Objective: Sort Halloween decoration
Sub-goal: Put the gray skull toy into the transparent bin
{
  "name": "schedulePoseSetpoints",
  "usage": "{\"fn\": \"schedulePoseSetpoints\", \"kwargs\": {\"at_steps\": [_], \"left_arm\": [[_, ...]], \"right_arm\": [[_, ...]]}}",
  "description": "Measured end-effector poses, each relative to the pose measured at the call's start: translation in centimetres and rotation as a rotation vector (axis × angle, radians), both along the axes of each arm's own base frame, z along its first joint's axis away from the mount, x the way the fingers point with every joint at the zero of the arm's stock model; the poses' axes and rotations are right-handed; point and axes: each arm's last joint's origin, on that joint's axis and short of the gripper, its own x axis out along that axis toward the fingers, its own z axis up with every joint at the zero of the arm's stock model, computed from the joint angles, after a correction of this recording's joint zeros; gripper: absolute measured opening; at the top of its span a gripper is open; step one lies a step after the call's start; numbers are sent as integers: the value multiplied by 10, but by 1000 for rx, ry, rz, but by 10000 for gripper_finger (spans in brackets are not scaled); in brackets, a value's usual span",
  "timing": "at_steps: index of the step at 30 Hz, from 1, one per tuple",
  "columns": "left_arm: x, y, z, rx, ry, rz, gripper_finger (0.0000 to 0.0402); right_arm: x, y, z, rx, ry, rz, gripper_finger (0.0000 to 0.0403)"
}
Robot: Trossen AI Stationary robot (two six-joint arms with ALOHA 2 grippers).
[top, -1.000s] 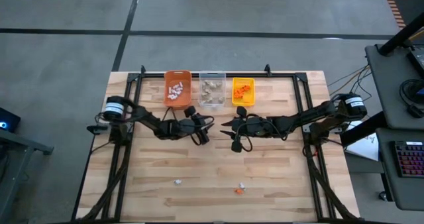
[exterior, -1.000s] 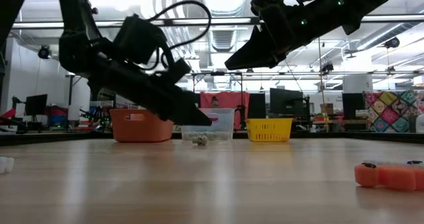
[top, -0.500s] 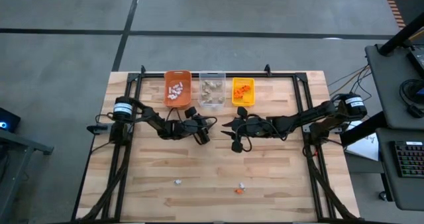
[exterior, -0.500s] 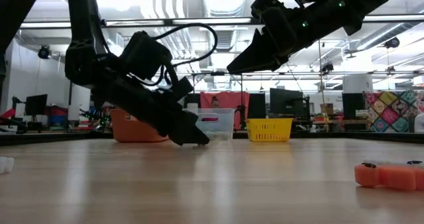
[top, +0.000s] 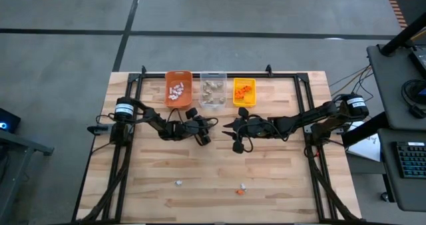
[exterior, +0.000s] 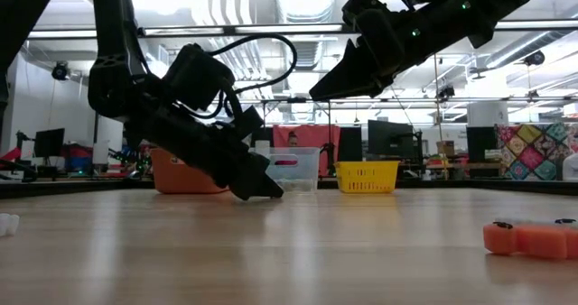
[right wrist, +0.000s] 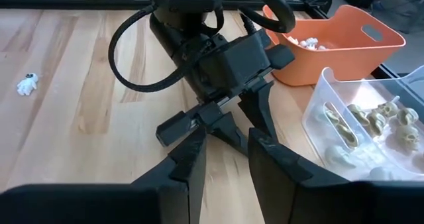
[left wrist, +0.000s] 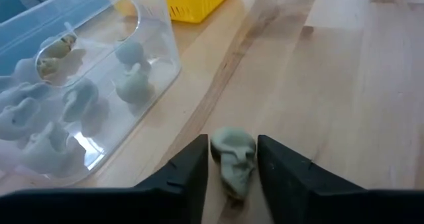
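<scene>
A grey-tan skull trinket point(left wrist: 233, 161) lies on the wooden table right in front of the clear bin point(top: 213, 90). My left gripper point(top: 205, 139) is down at the tabletop, slanting toward the far side, its fingers closed in on the skull's two sides. In the low view the left gripper point(exterior: 265, 191) hides the skull. My right gripper point(top: 226, 126) hangs well above the table to the right of it, open, with nothing between its fingers point(right wrist: 189, 159). A white trinket point(top: 178, 182) and a white and orange pair point(top: 239, 189) lie near the front edge. My left gripper has the skull trinket between its two fingers, one finger point(left wrist: 193, 168) against each side point(left wrist: 216, 159). The fingers come slanting down from the table's near left. The skull rests on the tabletop, face up.
The orange bin point(top: 178, 88) with white pieces, the clear bin with grey-tan pieces and the yellow bin point(top: 244, 90) with orange pieces stand in a row at the far edge. The clear bin's wall point(left wrist: 132, 71) is close beside the left fingers. Bare wood lies between the arms and the near trinkets.
My left gripper has sunk from just above the table down to the tabletop, over the grey-tan trinket in front of the clear bin, which it now covers in the low view.
</scene>
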Motion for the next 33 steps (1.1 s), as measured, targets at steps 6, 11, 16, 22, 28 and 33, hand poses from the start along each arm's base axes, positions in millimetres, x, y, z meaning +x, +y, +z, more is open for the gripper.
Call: {"fn": "schedulePoseSetpoints", "kwargs": {"at_steps": [6,11,16,22,28,33], "left_arm": [[0,0,0,0,-1,0,73],[1,-2,5,-12,-22,-4,58],[2,-9,37,-36,-115,-71,56],[-9,-7,86,6,-156,-81,55],[-19,15,133,57,-89,-33,54],[-16,42,162,67,46,-20,54]], "right_arm": [[0,0,0,11,-2,-5,101],[0,1,0,19,-3,-6,102],[-1,2,-1,46,5,-14,98],[-1,5,-1,73,-2,-12,91],[-3,6,6,93,-27,-13,90],[-7,5,14,121,-55,-23,89]]}}
